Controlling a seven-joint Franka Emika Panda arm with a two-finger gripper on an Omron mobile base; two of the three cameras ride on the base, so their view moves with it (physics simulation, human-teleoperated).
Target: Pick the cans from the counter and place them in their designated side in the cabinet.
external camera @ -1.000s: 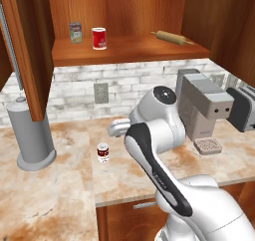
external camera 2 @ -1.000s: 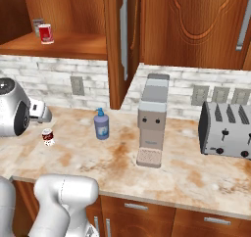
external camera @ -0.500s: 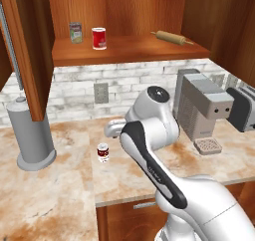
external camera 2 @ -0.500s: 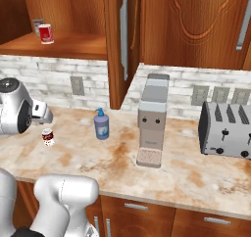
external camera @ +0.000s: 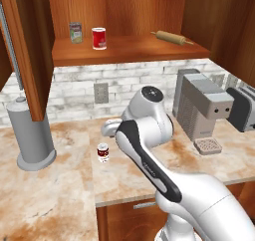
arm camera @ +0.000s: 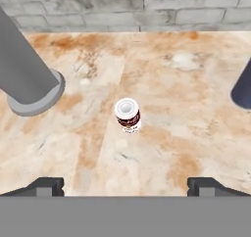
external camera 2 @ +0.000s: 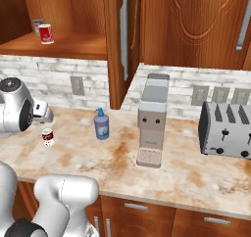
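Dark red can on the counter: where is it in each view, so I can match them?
Left base view: dark red can, left of centre, on the counter.
Right base view: far left.
Hand view: centre.
Shared landmark: wall outlet behind it.

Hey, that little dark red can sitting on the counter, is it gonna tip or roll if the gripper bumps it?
The dark red can stands upright on the counter, so a low nudge would probably slide it. It looks small and likely light; a bump near the top might tip it. Once on its side, its round body would probably roll.
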